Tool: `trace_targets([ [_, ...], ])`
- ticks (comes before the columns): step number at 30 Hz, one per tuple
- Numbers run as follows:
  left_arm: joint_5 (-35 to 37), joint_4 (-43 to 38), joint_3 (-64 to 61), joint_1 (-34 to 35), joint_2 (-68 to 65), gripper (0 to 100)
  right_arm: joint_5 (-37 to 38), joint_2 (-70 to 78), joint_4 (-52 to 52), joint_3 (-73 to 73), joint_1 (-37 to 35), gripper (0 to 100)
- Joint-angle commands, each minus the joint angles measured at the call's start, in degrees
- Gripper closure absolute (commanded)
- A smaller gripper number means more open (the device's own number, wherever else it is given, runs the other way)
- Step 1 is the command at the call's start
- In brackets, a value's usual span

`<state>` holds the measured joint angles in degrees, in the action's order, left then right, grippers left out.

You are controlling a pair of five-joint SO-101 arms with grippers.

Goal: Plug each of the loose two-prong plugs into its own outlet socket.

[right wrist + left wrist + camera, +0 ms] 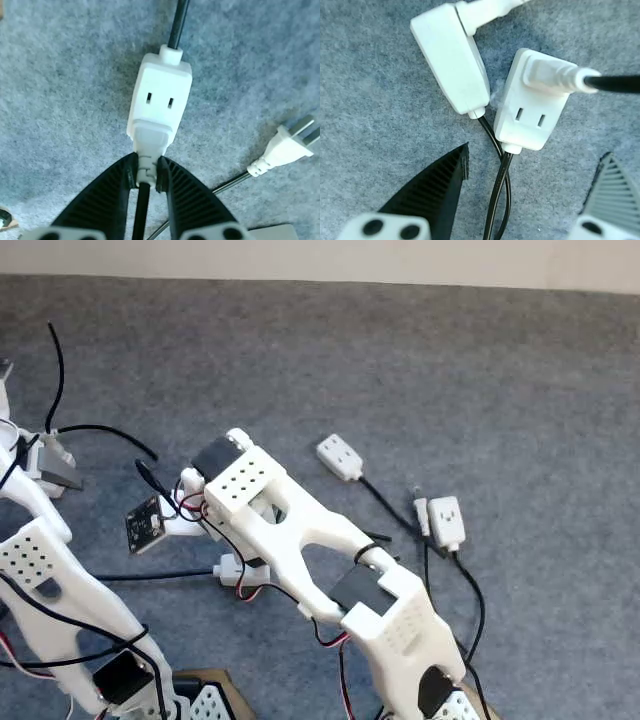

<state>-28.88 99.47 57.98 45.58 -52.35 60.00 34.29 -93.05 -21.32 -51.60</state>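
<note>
Bright, even light lay over my grey desk (480,360), probably diffuse from overhead, for the shadows under my arms were soft and short. By my left wrist, an outlet socket (530,115) and the white block (452,60) beside it glared almost blank, with a pale haze between them. By my right wrist, the plug (148,142) in my right end effector (146,167) shone flat white, and its own socket (159,95) cast a faint shadow on the desk.
</note>
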Motion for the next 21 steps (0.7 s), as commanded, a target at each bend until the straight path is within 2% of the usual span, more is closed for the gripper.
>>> trace_targets([
  [1, -0.18, 0.7, 2.07, 0.66, 0.84, 62, -3.6, 2.42, 1.54, 0.57, -1.71, 99.4],
  [6, -0.09, 1.05, 2.15, 0.48, 1.01, 62, -8.18, 2.42, -2.15, -6.37, -1.45, 96.6],
  [9, 0.09, 1.05, 2.15, -0.13, 1.63, 62, -8.97, 2.51, -7.96, -17.8, -1.45, 84.2],
  [12, 0.09, 1.41, 1.89, -0.57, 3.91, 62, -11.6, 1.63, -8.13, -24.75, -1.36, 73.0],
  [21, 0.09, 1.49, 1.89, -0.57, 10.77, 62, -19.16, -12.09, -8.04, -25.36, -1.27, 71.7],
])
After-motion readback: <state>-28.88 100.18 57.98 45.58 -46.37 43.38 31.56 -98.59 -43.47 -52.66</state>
